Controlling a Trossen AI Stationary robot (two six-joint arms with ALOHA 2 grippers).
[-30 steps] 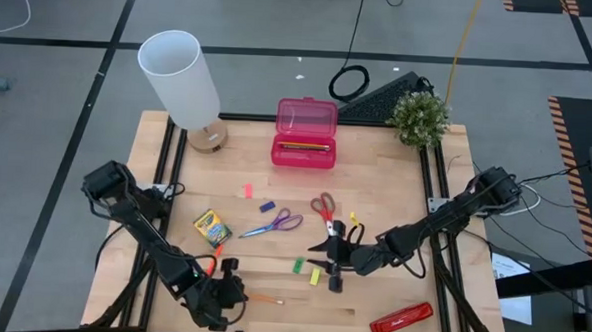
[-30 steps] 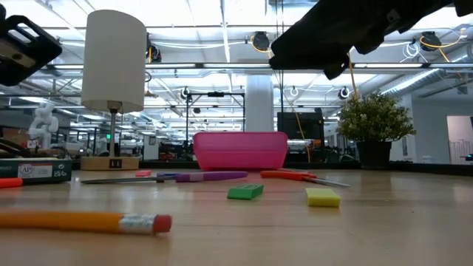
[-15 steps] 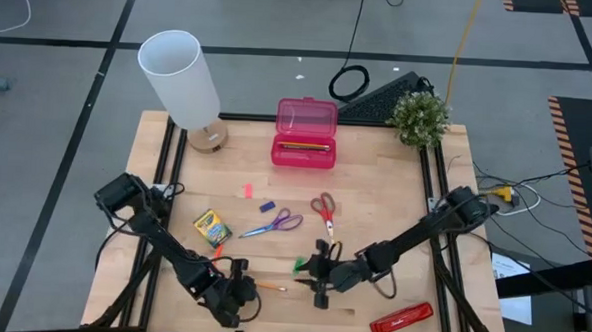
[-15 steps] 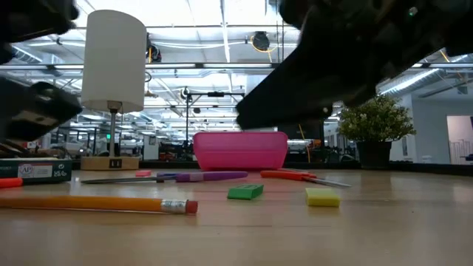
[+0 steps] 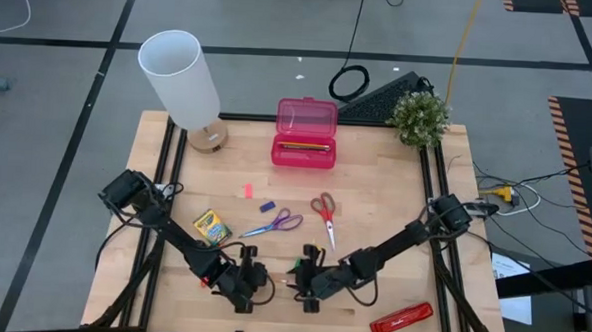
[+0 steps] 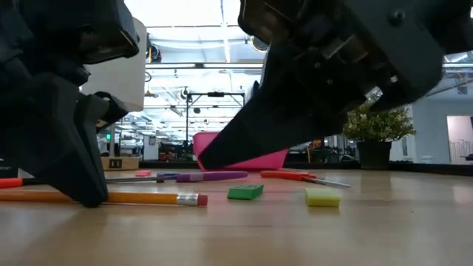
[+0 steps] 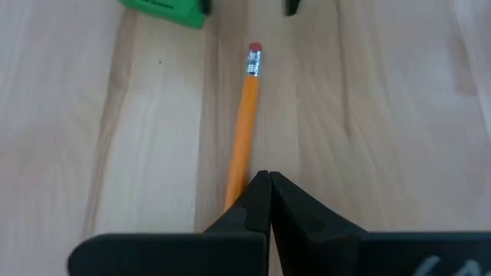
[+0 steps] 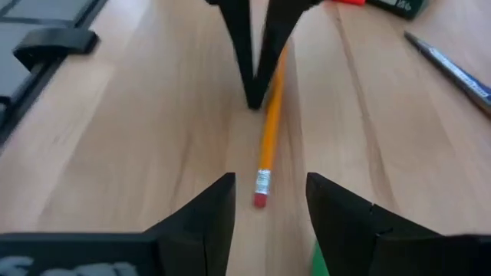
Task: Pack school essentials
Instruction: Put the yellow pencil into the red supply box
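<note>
Left wrist view tells most of it: the left gripper [image 7: 268,180] has its 2 fingers pinched together with the orange pencil [image 7: 244,138] running out from under the tips, eraser end pointing away. I can't tell if the pencil is actually clamped or just pressed against the table [image 7: 383,115]. From the other side, the right gripper [image 8: 267,201] has its fingers partly open, straddling the eraser end without touching it.

What could go wrong, as I see it: both arms are converging on 1 pencil near the table's front edge, nearly nose to nose in the high view. If the right gripper pushes on in, it could bump the left fingers or knock the pencil sideways so it rolls. If the left only has a tip-pinch on a round shaft lying flat, a lift could let it pivot or slip out. The green piece [image 7: 165,9] sits near the eraser end and could get shoved too.

Compared with 1 second ago, the left gripper has shifted only a little, already near the pencil then, and the right gripper has come forward and left, off the red-handled scissors [image 5: 323,209] area and down to the pencil's eraser end. The pencil itself has slid rightward in the low view.
</note>
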